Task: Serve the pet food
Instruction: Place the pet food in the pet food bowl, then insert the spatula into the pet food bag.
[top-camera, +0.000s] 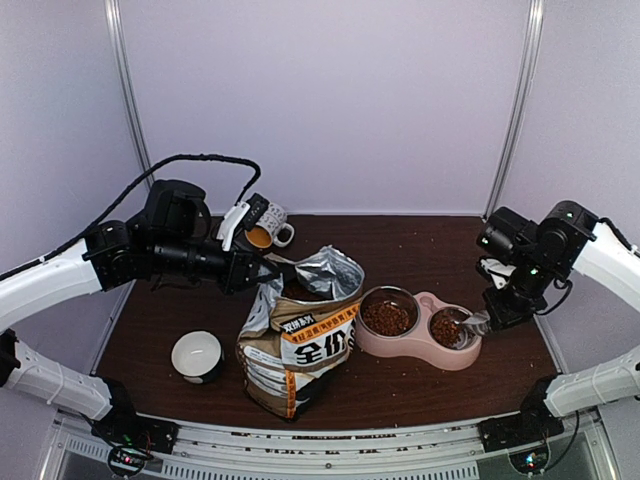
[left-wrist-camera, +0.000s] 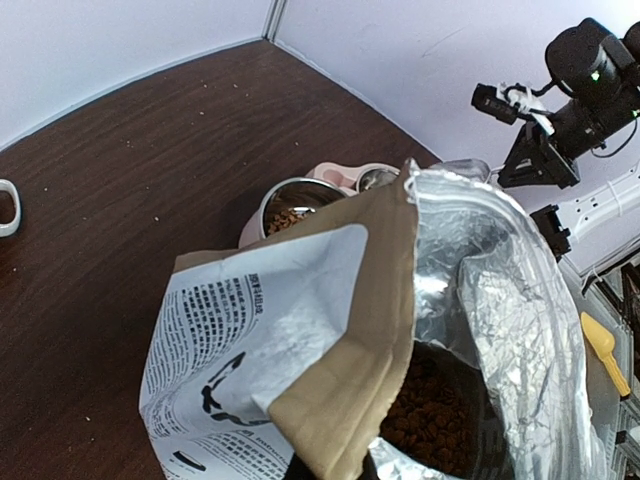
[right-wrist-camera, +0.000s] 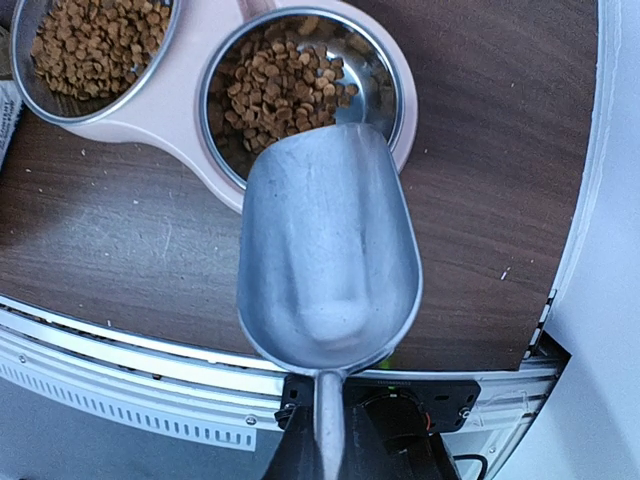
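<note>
Bag (top-camera: 300, 345) as landmark, standing open mid-table. Left of it, white bowl (top-camera: 197, 355); behind-left, mug (top-camera: 268, 232). My left gripper (top-camera: 262, 268) is pinched tight on the bag's upper-left rim, I judge to hold the mouth open; pet food (left-wrist-camera: 430, 410) shows inside. Just right of the bag, pink double bowl (top-camera: 420, 352), kibble in both steel cups. My right gripper (top-camera: 498, 316) clamps the handle of a metal scoop (right-wrist-camera: 330, 240), empty, tipped over the cup farther from the bag; reads as a finished pour. Dark wood tabletop (top-camera: 420, 250), stray pellets; plain white walls.
</note>
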